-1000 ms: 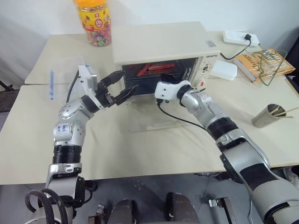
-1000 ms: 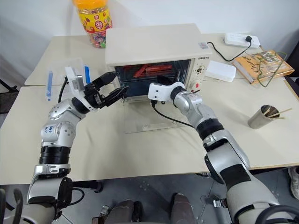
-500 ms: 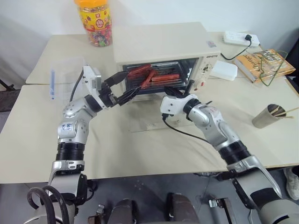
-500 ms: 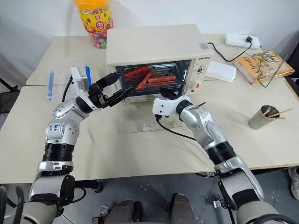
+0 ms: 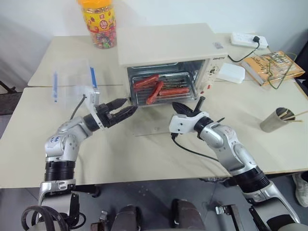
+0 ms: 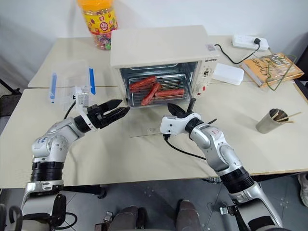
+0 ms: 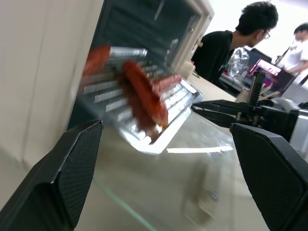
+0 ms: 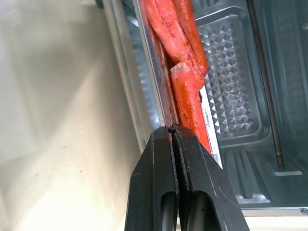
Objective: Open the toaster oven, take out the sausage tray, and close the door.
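The toaster oven (image 5: 168, 57) stands with its door (image 6: 149, 122) dropped flat. The clenched right gripper (image 8: 172, 132) pinches the sausage tray (image 5: 161, 91) rim; the left gripper (image 5: 126, 107) hovers released nearby.

oven: I see the toaster oven (image 5: 166, 48) on the counter (image 5: 120, 154), the door (image 5: 159, 122) lowered flat | tray: the sausage tray (image 5: 161, 90) juts from the opening | left gripper (image 5: 126, 107) spread beside it | right gripper (image 5: 179, 107) pinched together
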